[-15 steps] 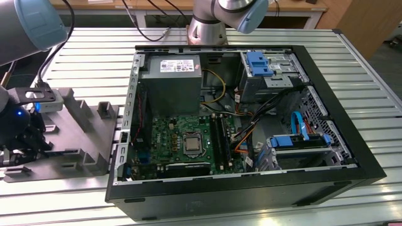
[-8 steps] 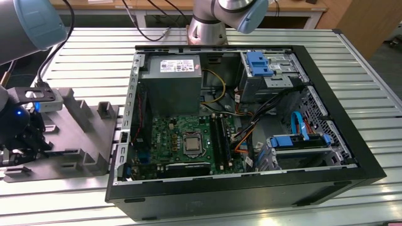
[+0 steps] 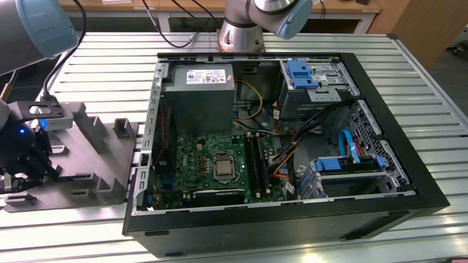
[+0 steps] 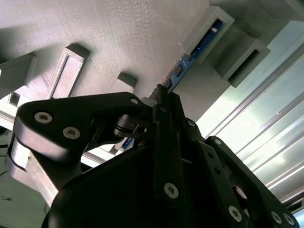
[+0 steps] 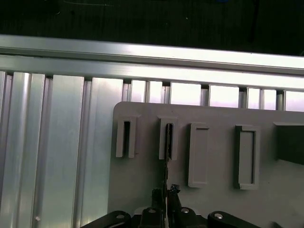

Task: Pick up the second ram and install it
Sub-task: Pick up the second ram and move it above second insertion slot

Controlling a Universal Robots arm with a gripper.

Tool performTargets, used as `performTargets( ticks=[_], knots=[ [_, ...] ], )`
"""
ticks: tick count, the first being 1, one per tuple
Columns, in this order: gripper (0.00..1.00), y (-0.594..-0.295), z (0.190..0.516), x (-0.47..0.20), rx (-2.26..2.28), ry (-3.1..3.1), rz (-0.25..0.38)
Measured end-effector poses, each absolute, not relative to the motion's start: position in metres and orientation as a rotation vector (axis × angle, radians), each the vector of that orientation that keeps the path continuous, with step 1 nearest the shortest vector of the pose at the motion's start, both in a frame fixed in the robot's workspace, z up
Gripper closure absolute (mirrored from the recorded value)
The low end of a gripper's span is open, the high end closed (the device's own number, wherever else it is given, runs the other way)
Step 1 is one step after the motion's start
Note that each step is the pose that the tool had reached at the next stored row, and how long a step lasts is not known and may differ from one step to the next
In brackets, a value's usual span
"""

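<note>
The second ram [image 4: 197, 47] is a thin blue-green stick standing on edge in a slot of the grey holder [image 4: 109, 42]. In the first wrist view it shows edge-on as the ram [image 5: 167, 152], running from the slot down to my fingertips. My gripper [image 4: 159, 97] has its black fingers pressed together on the stick's near end, and the stick's far end still rests in the slot. In the exterior view the gripper [image 3: 22, 175] hangs over the holder [image 3: 95, 159] at that view's left, beside the open computer case [image 3: 387, 164].
The green motherboard [image 3: 208, 156] lies in the case with black memory slots [image 3: 257, 159] right of the processor socket. A power supply [image 3: 199, 96], cables and blue drive cages fill the rest of the case. The holder has several other rectangular pockets [image 5: 198, 154]. The slatted aluminium table [image 3: 109, 71] surrounds everything.
</note>
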State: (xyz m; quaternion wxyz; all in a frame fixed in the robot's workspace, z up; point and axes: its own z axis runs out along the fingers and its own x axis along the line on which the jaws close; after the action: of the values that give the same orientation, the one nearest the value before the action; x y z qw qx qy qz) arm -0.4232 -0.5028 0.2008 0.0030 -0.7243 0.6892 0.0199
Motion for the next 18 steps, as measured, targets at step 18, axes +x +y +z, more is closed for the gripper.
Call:
performTargets(
  ticks=[18],
  knots=[
    [0.89,-0.5028,0.2012,-0.4233,-2.271,2.161,0.062]
  ],
)
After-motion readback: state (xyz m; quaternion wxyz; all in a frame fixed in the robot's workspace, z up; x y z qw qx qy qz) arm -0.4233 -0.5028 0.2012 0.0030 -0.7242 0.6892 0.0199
